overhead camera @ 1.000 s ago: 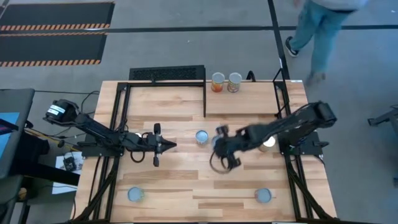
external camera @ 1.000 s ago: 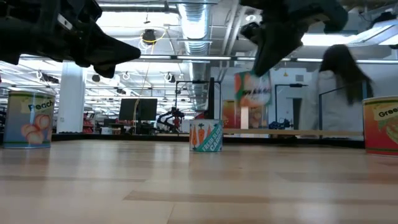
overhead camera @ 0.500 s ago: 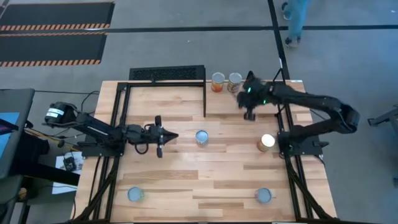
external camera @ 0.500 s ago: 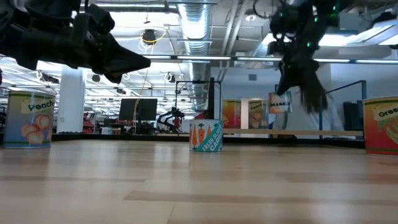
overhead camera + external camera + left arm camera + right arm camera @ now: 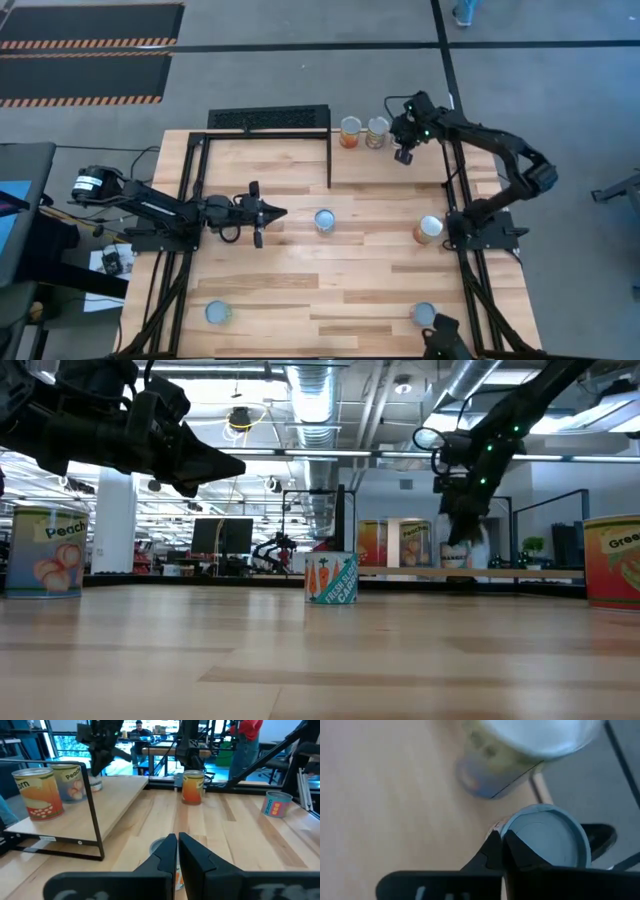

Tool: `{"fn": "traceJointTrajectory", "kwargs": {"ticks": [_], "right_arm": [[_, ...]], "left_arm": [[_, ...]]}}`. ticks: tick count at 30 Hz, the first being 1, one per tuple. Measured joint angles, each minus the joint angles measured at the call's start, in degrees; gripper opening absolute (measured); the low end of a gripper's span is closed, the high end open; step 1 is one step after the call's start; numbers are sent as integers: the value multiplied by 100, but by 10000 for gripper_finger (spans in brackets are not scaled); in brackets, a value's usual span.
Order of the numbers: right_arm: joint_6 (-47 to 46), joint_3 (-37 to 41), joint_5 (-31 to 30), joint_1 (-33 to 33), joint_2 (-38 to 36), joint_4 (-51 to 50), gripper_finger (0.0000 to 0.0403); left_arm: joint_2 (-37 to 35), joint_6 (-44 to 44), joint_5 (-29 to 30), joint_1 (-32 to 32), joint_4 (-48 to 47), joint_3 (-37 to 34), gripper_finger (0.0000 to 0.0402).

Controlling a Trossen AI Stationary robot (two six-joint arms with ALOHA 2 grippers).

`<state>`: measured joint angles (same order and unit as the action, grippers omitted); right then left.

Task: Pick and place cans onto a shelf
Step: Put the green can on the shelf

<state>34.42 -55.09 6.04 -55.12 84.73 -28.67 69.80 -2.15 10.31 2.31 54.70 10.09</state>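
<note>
Right tool (image 5: 404,152) over the shelf (image 5: 390,168) at the bench's far right, fingers closed on a can's rim, beside two cans (image 5: 363,132) standing on the shelf's far edge. Left tool (image 5: 262,212) mid-bench, fingers pressed together, empty, pointing at a carrot-label can (image 5: 324,220).

"Peach" on left can (image 5: 44,552)

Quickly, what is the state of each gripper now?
Left gripper: shut, empty.
Right gripper: shut on a can at the shelf.
</note>
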Motion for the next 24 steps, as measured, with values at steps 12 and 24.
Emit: {"fn": "traceJointTrajectory", "kwargs": {"ticks": [12, 24], "right_arm": [[-297, 13, -9, -93, 85, 212, 9], [-482, 16, -296, -91, 64, 160, 10]], "left_arm": [[0, -48, -9, 0, -2, 2, 8], [0, -119, -9, 0, -2, 2, 8]]}}
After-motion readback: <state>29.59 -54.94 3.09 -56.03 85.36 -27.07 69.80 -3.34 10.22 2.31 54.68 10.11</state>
